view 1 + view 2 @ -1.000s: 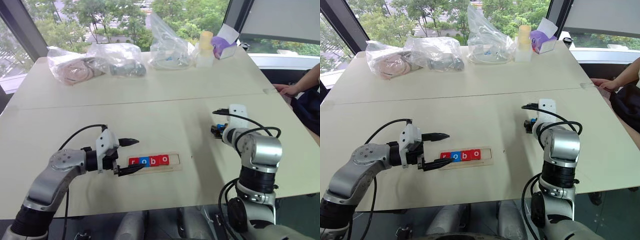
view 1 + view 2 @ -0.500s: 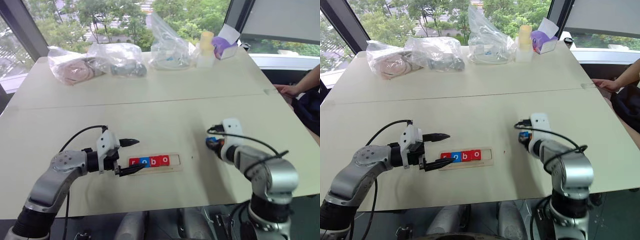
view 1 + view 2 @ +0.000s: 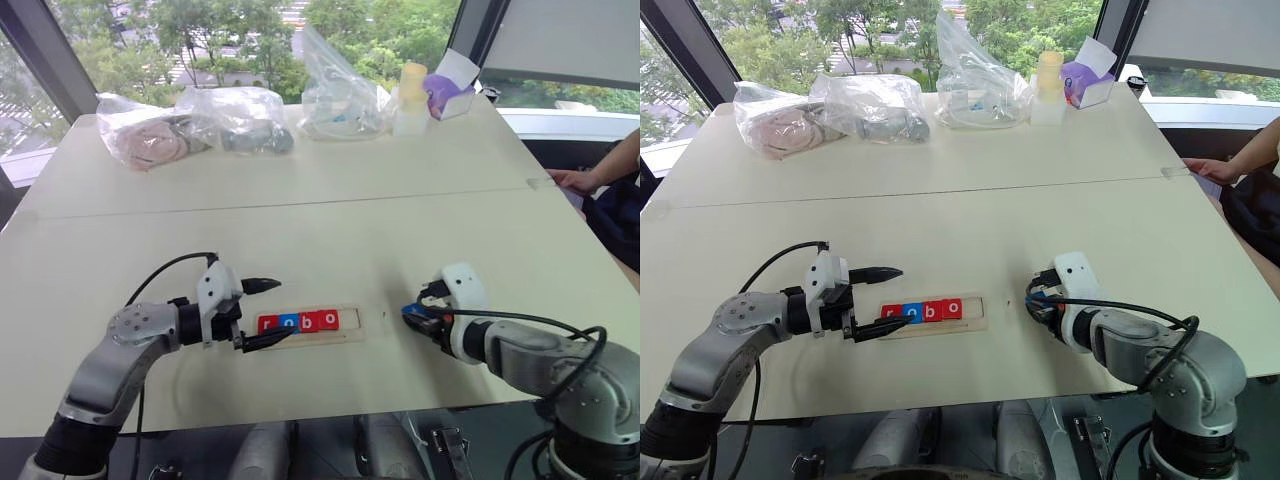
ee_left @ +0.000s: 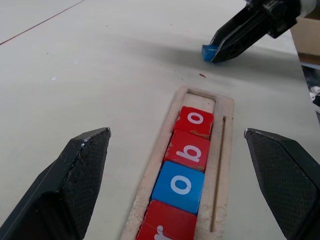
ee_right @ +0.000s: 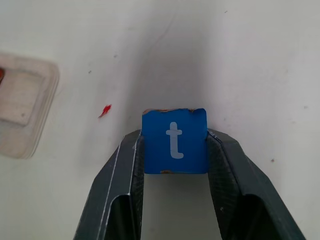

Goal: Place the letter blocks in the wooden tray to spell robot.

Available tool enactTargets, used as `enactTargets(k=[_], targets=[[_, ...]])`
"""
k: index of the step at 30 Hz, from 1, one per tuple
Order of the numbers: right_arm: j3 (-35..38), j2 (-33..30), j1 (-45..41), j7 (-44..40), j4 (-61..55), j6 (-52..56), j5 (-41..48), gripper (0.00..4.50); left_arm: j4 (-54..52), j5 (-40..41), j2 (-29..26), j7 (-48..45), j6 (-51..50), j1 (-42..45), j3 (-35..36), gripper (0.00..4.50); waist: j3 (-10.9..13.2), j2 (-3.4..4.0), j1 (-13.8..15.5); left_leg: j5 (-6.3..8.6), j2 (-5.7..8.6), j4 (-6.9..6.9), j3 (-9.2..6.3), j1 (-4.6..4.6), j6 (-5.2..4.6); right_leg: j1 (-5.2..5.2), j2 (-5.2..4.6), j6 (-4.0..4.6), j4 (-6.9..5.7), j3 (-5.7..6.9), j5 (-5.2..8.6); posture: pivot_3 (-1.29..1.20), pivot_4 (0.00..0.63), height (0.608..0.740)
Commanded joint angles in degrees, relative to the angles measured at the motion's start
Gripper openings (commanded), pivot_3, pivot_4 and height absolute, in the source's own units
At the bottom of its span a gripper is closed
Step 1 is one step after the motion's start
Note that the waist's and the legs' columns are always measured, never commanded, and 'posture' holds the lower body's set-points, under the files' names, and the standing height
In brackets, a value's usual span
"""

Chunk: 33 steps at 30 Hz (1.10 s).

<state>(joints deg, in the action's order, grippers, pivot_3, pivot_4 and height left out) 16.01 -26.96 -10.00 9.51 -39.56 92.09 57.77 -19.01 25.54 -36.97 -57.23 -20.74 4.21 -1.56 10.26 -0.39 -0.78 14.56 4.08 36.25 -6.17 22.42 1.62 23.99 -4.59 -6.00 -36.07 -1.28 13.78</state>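
The wooden tray (image 3: 352,334) lies near the table's front edge. In its groove sit letter blocks reading r (image 3: 266,323), o (image 3: 288,322), b (image 3: 309,321), o (image 3: 329,320); the slot at its right end (image 4: 200,96) is bare. My left gripper (image 3: 262,312) stands open at the tray's left end, one finger on each side of it. A short way right of the tray, my right gripper (image 3: 413,314) is shut on a blue block with a white t (image 5: 174,141), held low over the table.
Several clear plastic bags (image 3: 235,115), a yellow-capped bottle (image 3: 411,95) and a purple box (image 3: 447,90) line the far edge. A person's hand (image 3: 572,180) rests at the table's right edge. A seam (image 3: 300,208) crosses the tabletop.
My right gripper has come back toward me and leftward with the blue t block, rolling its wrist, and now sits near the tray's right end. The left arm has kept still.
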Motion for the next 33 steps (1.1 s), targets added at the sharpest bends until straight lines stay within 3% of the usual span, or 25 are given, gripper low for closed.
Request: enactTargets(k=[1,4,6,9,12,14,17,20,25,33], targets=[[0.5,-2.9,-1.5,6.0,1.8,0.4,10.5,2.98,-0.7,0.0,0.1,0.2,1.2,0.4,0.1,4.5,0.0,-0.01,0.0,0.0,0.0,0.0,0.0,0.0,0.0,-0.01,-0.01,0.0,0.0,0.0,0.0,0.0,0.15,0.74],[-1.3,-9.4,-5.3,5.9,4.2,0.4,17.4,4.48,-0.5,-0.1,0.2,0.2,1.3,0.4,0.3,4.5,0.0,0.02,0.0,0.0,0.01,0.02,0.01,0.0,-0.01,-0.02,0.0,0.0,0.01,0.0,0.0,0.0,0.15,0.74],[-3.2,-15.4,-9.1,2.0,5.3,0.4,19.6,4.48,-0.2,-0.1,0.3,0.2,1.3,0.7,0.3,4.5,0.0,0.02,0.0,-0.04,0.01,0.03,0.05,0.02,-0.07,-0.03,0.02,0.14,0.03,0.01,0.08,0.0,0.15,0.74],[-9.1,-27.4,-14.4,-14.2,3.9,-2.1,14.9,4.48,0.3,-0.3,0.4,0.1,1.5,1.2,0.2,4.5,0.1,0.14,0.0,-0.04,0.01,0.04,0.07,0.04,-0.08,-0.02,0.03,0.11,0.04,0.05,0.09,0.0,0.15,0.74],[-20.5,-40.1,-11.3,-38.0,4.7,-24.8,-3.7,4.48,0.9,-0.4,0.5,-0.3,1.6,1.7,0.1,4.5,0.1,0.02,0.2,-0.02,-0.01,0.02,-0.04,0.05,-0.14,-0.15,0.05,-0.08,0.17,0.26,0.1,0.0,0.15,0.74],[-25.1,-43.9,-9.0,-50.4,7.8,-39.5,-13.8,4.48,1.1,-0.5,0.4,-0.6,1.8,1.9,0.1,4.5,0.1,0.02,0.0,0.0,0.02,0.0,-0.01,0.02,-0.17,-0.33,0.05,-0.2,0.42,0.38,0.15,0.0,0.15,0.74],[-28.8,-42.7,-9.2,-64.3,16.6,-56.9,-23.6,4.48,1.3,-0.6,0.3,-0.9,2.1,2.1,0.1,4.5,0.1,0.02,-0.3,0.06,0.03,0.02,0.04,0.01,-0.26,-0.39,-0.03,-0.25,0.61,0.31,0.11,0.0,0.15,0.74],[-32.5,-41.3,-10.7,-73.9,24.0,-67.7,-31.3,4.48,1.2,-0.5,0.1,-0.9,2.1,2.2,0.3,4.5,0.1,0.02,-0.1,0.07,0.05,0.04,0.1,-0.01,-0.27,-0.38,-0.06,-0.25,0.61,0.2,0.09,0.0,0.15,0.74],[-34.8,-37.0,-12.3,-80.1,34.1,-79.3,-40.9,4.48,0.0,0.2,-1.0,-1.5,1.6,1.1,0.9,4.5,0.1,0.03,0.1,0.07,0.04,0.0,0.03,-0.01,-0.26,-0.36,-0.06,-0.23,0.61,0.2,0.09,0.0,0.15,0.74],[-33.9,-30.2,-13.2,-82.7,41.8,-84.8,-46.0,4.48,-0.4,0.7,-2.2,-1.8,1.0,1.3,1.1,4.5,0.1,0.05,0.1,0.06,0.04,0.0,-0.01,-0.02,-0.23,-0.36,-0.12,-0.16,0.59,0.16,0.06,0.0,0.15,0.74]])
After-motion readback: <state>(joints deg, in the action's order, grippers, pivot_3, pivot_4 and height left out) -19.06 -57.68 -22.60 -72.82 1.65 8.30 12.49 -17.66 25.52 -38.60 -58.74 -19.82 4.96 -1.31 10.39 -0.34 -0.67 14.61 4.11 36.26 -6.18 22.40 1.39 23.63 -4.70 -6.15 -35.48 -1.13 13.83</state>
